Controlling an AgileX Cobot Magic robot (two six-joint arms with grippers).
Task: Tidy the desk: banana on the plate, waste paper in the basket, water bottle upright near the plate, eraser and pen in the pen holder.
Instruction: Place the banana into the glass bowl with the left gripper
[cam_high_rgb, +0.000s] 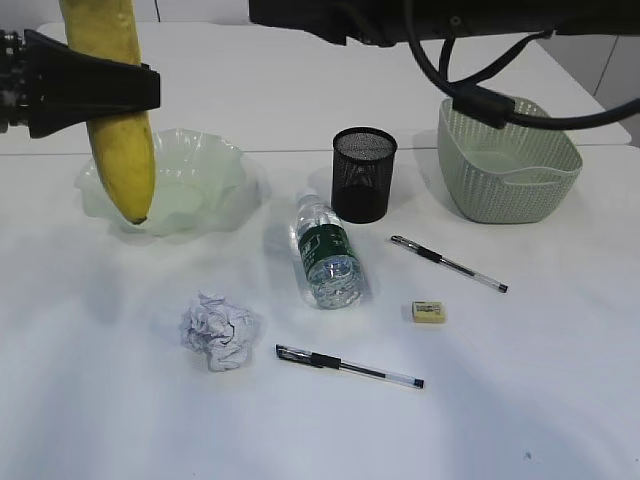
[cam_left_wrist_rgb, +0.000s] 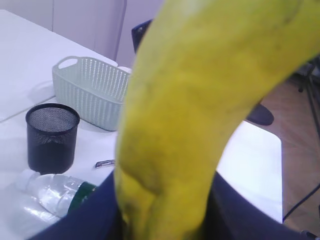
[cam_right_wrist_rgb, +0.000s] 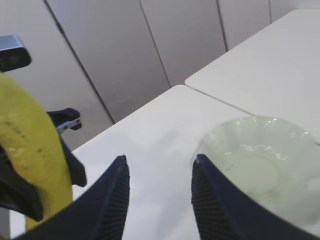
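My left gripper (cam_high_rgb: 120, 88) is shut on the yellow banana (cam_high_rgb: 118, 150) and holds it upright, its tip hanging high in front of the pale green plate (cam_high_rgb: 210, 175). The banana (cam_left_wrist_rgb: 200, 100) fills the left wrist view. My right gripper (cam_right_wrist_rgb: 159, 165) is open with nothing between its fingers, beside the plate (cam_right_wrist_rgb: 260, 165) and the banana (cam_right_wrist_rgb: 35, 155). On the table are the water bottle (cam_high_rgb: 326, 252) lying on its side, the crumpled paper (cam_high_rgb: 218, 330), the eraser (cam_high_rgb: 429, 312), two pens (cam_high_rgb: 448, 264) (cam_high_rgb: 348, 366), the black mesh pen holder (cam_high_rgb: 364, 172) and the green basket (cam_high_rgb: 508, 160).
My right arm (cam_high_rgb: 400, 15) runs along the top of the exterior view, with a cable hanging over the basket. A second table stands behind. The left wrist view also shows the basket (cam_left_wrist_rgb: 92, 90), pen holder (cam_left_wrist_rgb: 51, 136) and bottle (cam_left_wrist_rgb: 50, 192).
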